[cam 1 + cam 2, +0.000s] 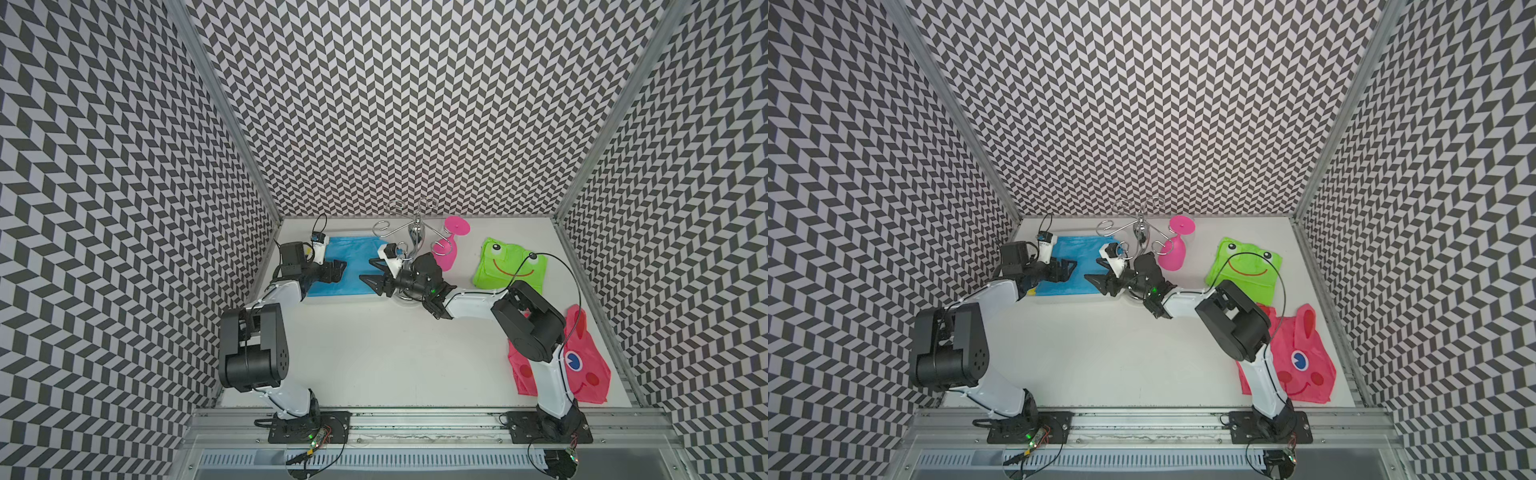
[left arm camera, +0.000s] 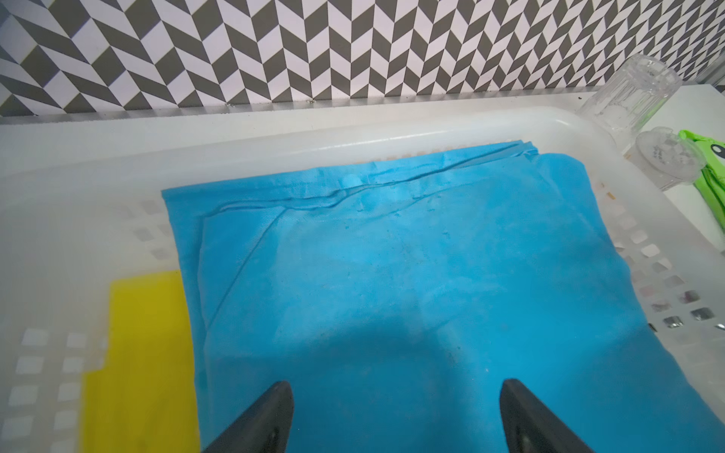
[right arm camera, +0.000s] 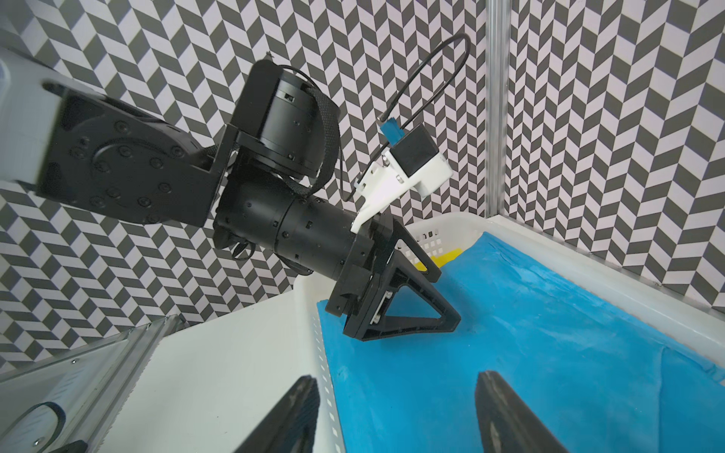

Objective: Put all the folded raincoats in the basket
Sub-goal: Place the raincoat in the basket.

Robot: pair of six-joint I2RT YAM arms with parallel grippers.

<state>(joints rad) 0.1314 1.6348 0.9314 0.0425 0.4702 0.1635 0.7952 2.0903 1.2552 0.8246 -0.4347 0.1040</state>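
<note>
- A blue folded raincoat (image 1: 353, 266) lies flat inside the white basket (image 2: 274, 129), which sits at the far left corner of the tabletop (image 1: 395, 357), close against the patterned walls.
- In the left wrist view the raincoat (image 2: 412, 274) covers most of the basket floor. Its far edge is rumpled against the far wall, and a strip of yellow sheet (image 2: 145, 353) shows at one side.
- The left claw (image 1: 337, 271) hangs over the raincoat's left part with its jaws spread wide and nothing between them. Whether its tips touch the cloth cannot be told.
- The right claw (image 1: 366, 269) is also spread and grips nothing. In the right wrist view (image 3: 396, 378) it straddles a basket side wall (image 3: 314, 313), one finger outside over bare tabletop and one above the raincoat (image 3: 510, 333).
- The two claws face each other across the raincoat with a small gap between them.
- Just right of the basket stands a wire rack (image 1: 415, 232) with a pink goblet (image 1: 446, 249) hanging from it. A clear glass (image 2: 631, 94) lies tipped beside the basket's corner.
- Further right lies a green frog-face cloth (image 1: 509, 270), and a pink rabbit-face cloth (image 1: 582, 365) lies near the right edge, partly under the right arm.
- The middle and near part of the tabletop is bare.
</note>
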